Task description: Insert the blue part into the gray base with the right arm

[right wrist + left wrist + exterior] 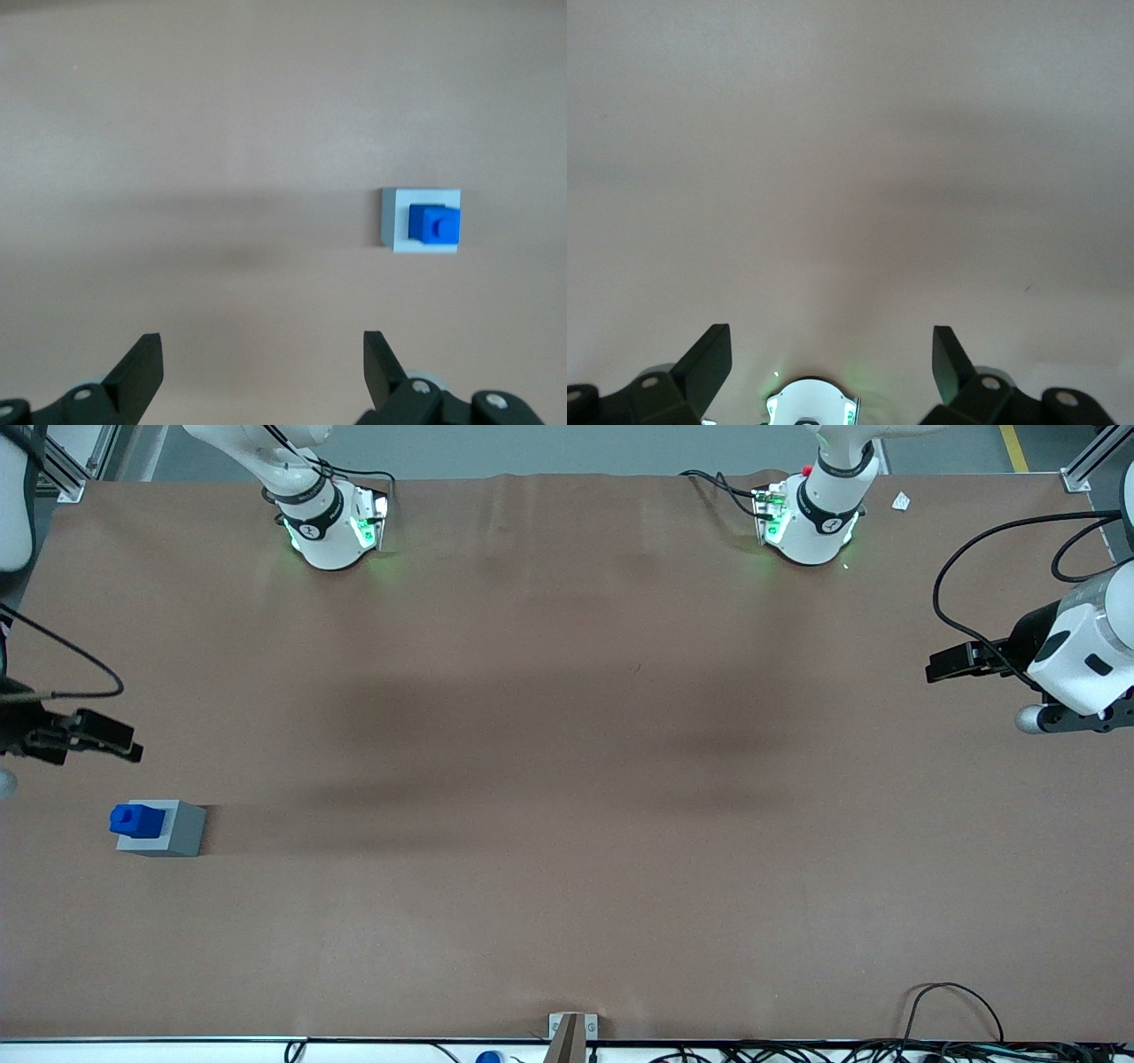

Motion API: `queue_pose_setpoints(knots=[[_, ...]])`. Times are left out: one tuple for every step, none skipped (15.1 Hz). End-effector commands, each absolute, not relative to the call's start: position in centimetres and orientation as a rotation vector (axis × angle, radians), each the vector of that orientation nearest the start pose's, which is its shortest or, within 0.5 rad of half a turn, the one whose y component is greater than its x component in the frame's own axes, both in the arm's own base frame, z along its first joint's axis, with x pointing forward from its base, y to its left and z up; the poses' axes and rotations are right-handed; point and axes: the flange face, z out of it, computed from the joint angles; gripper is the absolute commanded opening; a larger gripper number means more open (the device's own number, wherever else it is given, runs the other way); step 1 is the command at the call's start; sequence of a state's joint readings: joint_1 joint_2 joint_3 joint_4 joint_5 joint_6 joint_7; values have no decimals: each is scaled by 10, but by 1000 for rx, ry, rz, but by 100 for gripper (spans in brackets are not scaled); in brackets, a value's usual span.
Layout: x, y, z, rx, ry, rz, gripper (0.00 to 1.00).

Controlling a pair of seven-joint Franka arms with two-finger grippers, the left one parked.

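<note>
Front view: a smooth, matte brown table covering (567, 779) spans the workspace, faintly creased along its edge farthest from the camera. Toward the working arm's end sits the light gray cube-like plastic base (164, 828), flat-sided with crisp edges. The small bright blue plastic block (135, 820) sits in the base's top, standing up out of it with a small raised stud on its upper face. The right arm's slim black gripper (120, 744) hangs near the base, a little farther from the camera, apart from both parts and holding nothing. No lettering can be read here.

Right wrist view: two dark, wedge-shaped fingers (142, 365) stand spread wide with bare brown table (221, 133) between them. The gray base (394, 221) shows as a square outline, well apart from the fingertips, the glossy blue part (434, 224) seated in it.

Left wrist view: plain, even-toned table surface (850, 159) appears, with a white robot arm base at the bottom between the gripper fingers.
</note>
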State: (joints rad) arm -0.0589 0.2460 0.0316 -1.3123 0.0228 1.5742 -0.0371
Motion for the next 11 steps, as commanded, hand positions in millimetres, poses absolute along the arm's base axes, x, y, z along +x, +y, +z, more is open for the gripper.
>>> queue_pose_setpoints(knots=[[597,-13,616,-3121,29,-27,100],[589,-14,626,-3121,31,-34,100],[581,-13,635,-3122,31,-36,100],[575,-14,643,-3123,28,-41,100],[568,-14,649,-3123,30,-32,100],[564,-14,653,-3125,34,-29,100],[563,-14,655,-3123,34,-29,100],[560,-14,657,-3124,36,-27,100],[555,-14,655,-3123,41,18,100],[550,-13,655,-3124,45,24,100],[547,-14,654,-3124,48,16,100]])
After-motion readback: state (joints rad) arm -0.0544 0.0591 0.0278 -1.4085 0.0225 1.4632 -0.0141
